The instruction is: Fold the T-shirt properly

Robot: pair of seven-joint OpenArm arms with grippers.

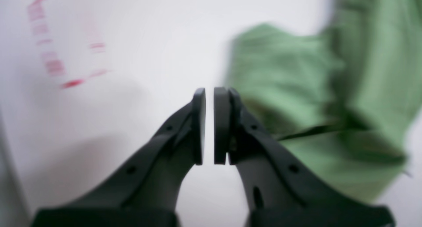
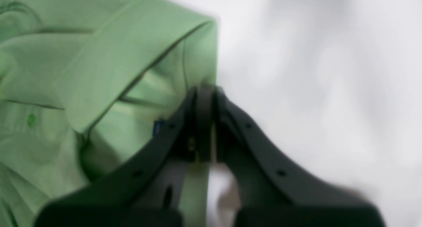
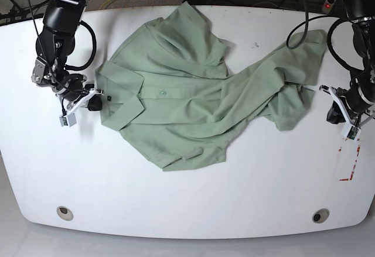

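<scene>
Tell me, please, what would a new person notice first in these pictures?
First comes the green T-shirt, lying spread and wrinkled across the middle of the white table, collar toward the base view's left. The right gripper sits at the collar edge with thin cloth between its shut jaws. The left gripper is at the far side near the hem, shut on nothing, with red marks on the table beside it.

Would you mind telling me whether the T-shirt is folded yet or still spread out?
Spread out, not folded: the T-shirt lies rumpled across the white table, collar and both sleeves showing.
</scene>
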